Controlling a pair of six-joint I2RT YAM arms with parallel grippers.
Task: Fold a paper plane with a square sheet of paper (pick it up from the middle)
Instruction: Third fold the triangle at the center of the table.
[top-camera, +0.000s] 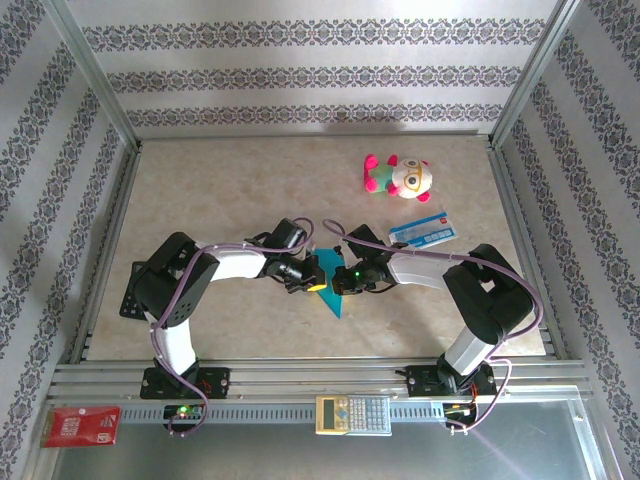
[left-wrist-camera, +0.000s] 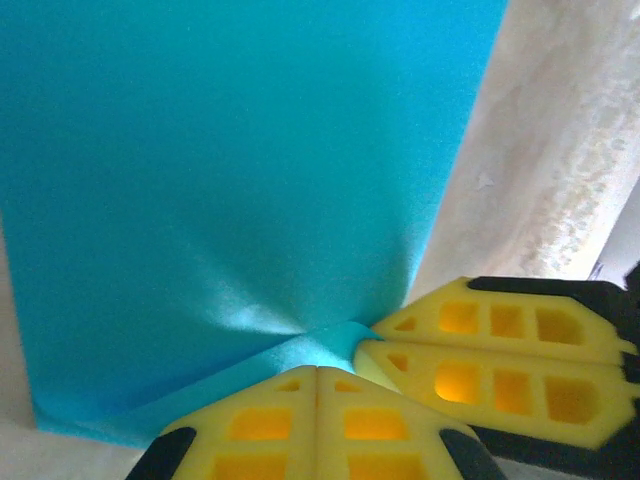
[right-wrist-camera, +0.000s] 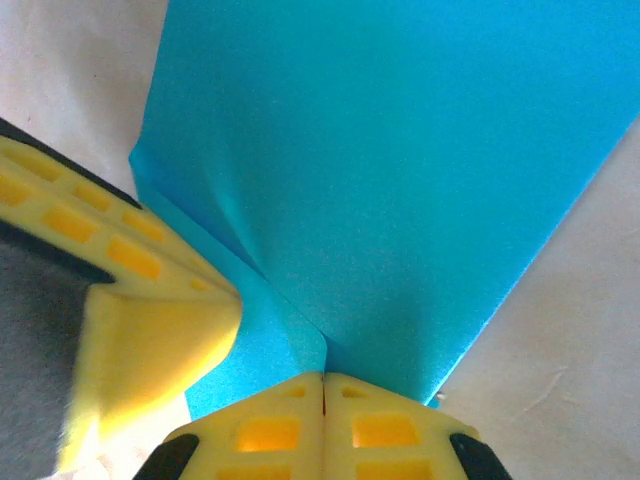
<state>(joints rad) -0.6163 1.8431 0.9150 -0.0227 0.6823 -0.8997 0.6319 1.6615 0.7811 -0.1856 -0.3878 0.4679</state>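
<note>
**Thin Sheet Pinched by Both Claws**

I am observing the sheet of paper (top-camera: 333, 298) sitting at the middle of the table (top-camera: 250, 190), between the arms. The left gripper (left-wrist-camera: 317, 375) and right gripper (right-wrist-camera: 322, 380) are both clamping fully shut on its puckering edge, tips side by side. I am judging it light, limp and easily creased, so grips beside the fold are looking safest.

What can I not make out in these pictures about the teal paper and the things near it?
- Top view: the left gripper and right gripper cover parts of the teal paper's sides; its folds are hidden.
- Left wrist view: the paper runs past the top edge, so its outline is cut off.
- Right wrist view: the left gripper's blurred finger hides the paper's edge beside it.
- Top view: the card has print too small to read.
</note>
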